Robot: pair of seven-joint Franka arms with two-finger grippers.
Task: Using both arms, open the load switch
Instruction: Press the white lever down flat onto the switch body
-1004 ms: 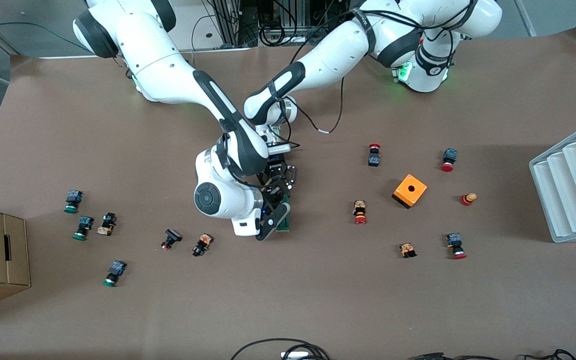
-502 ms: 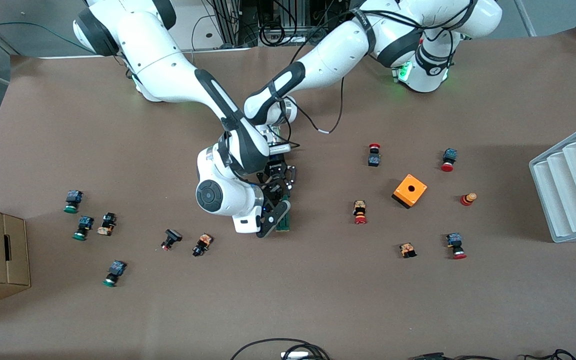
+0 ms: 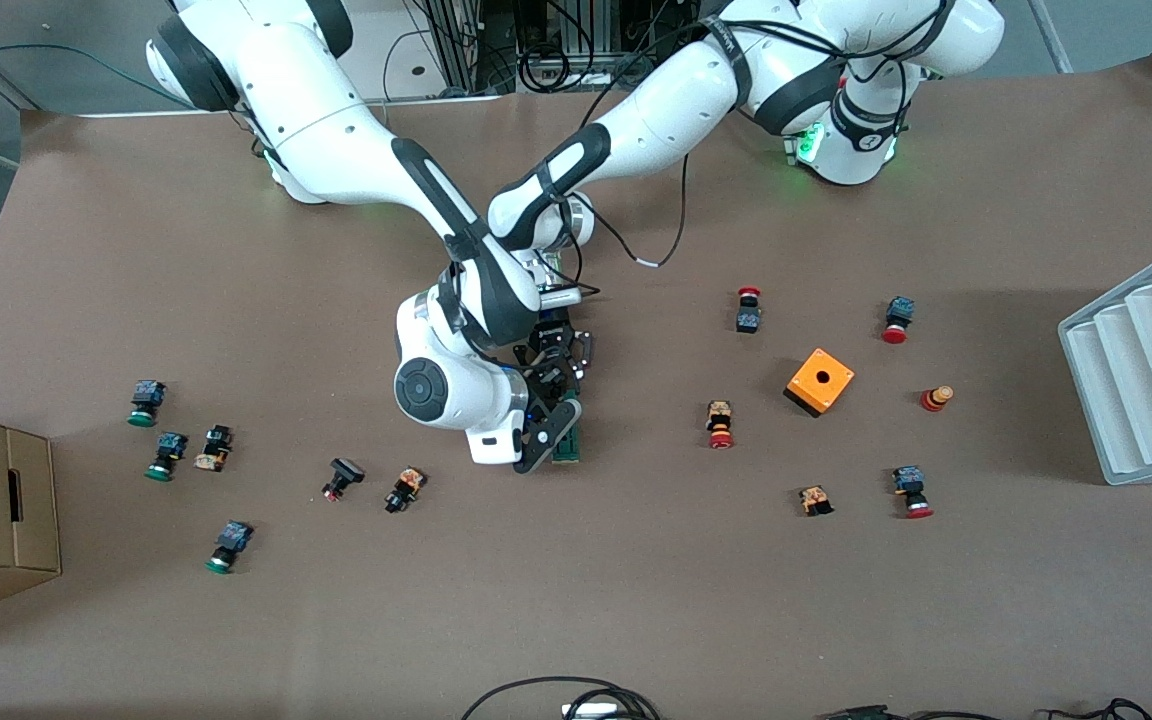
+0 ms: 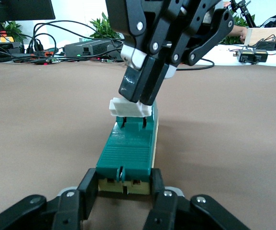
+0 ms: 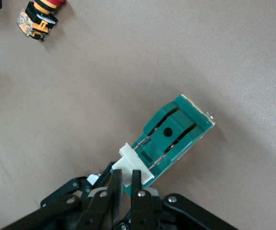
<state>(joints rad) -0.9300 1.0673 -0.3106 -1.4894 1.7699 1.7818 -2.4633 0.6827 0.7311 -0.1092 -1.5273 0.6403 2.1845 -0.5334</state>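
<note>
Mid-table, your left gripper (image 4: pixel 123 191) pins the load switch (image 4: pixel 128 148) body by its end so the right gripper (image 5: pixel 123 184), pinched on the white handle (image 5: pixel 134 162), can pull it open.

Right claw (image 5: pixel 123 184): black fingers closed together on the white piece (image 5: pixel 134 164) at one end of the load switch.
Load switch (image 5: pixel 173 136): dark-green block lying flat on the desk, two slots and a round hole on top.
Push button (image 5: pixel 38 18): orange-topped, black-based, well apart from the switch.
Desk (image 5: pixel 90 86): brown surface.
</note>
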